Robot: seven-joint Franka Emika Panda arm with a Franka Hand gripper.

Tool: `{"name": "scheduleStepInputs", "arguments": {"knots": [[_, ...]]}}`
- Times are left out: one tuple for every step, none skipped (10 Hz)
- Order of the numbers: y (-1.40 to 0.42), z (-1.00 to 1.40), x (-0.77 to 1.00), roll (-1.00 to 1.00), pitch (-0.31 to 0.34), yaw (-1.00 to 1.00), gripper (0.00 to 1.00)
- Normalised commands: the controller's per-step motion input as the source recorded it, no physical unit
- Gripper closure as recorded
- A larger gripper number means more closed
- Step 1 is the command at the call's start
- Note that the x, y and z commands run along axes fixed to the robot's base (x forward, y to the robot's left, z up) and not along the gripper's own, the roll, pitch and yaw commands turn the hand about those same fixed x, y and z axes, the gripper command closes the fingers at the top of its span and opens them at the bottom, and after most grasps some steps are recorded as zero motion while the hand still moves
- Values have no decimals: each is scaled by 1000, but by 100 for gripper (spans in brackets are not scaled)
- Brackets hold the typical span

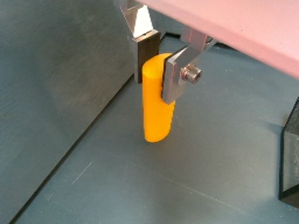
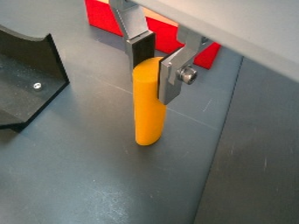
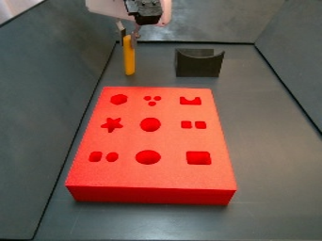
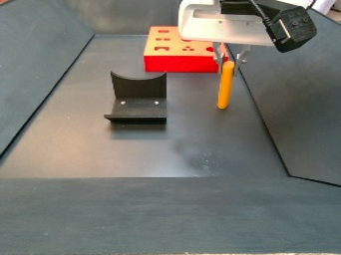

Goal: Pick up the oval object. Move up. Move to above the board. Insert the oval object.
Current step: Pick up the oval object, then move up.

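The oval object [image 1: 156, 105] is a slim orange-yellow peg standing upright; it also shows in a wrist view [image 2: 146, 109] and in both side views [image 3: 127, 55] [image 4: 225, 88]. My gripper [image 1: 162, 68] [image 2: 160, 70] is shut on its upper end, one finger [image 1: 177, 74] on each side. In both side views the gripper [image 3: 130, 34] [image 4: 228, 58] is above the peg, whose lower end is at or just above the floor. The board [image 3: 151, 141] [image 4: 178, 50] is a flat red block with shaped holes, near the peg; it also shows behind the gripper [image 2: 103, 15].
The fixture [image 3: 198, 61] [image 4: 135, 98], a dark bracket on a base plate, stands on the floor near the peg and shows at a wrist view's edge [image 2: 26, 74]. Grey walls enclose the floor [image 1: 52, 79].
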Motion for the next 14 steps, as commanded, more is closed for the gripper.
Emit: {"name": "scheduleStepInputs", "arguments": {"knots": [[0, 0, 0, 0, 0, 0, 100], [0, 0, 0, 0, 0, 0, 100], [0, 0, 0, 0, 0, 0, 100], [0, 0, 0, 0, 0, 0, 100], [0, 0, 0, 0, 0, 0, 100], [0, 0, 0, 0, 0, 0, 100], [0, 0, 0, 0, 0, 0, 100], [0, 0, 0, 0, 0, 0, 100], [0, 0, 0, 0, 0, 0, 100], [0, 0, 0, 0, 0, 0, 100], [0, 0, 0, 0, 0, 0, 100], [0, 0, 0, 0, 0, 0, 100], [0, 833, 0, 0, 0, 0, 100], [66, 803, -21, 0, 17, 37, 100]]}}
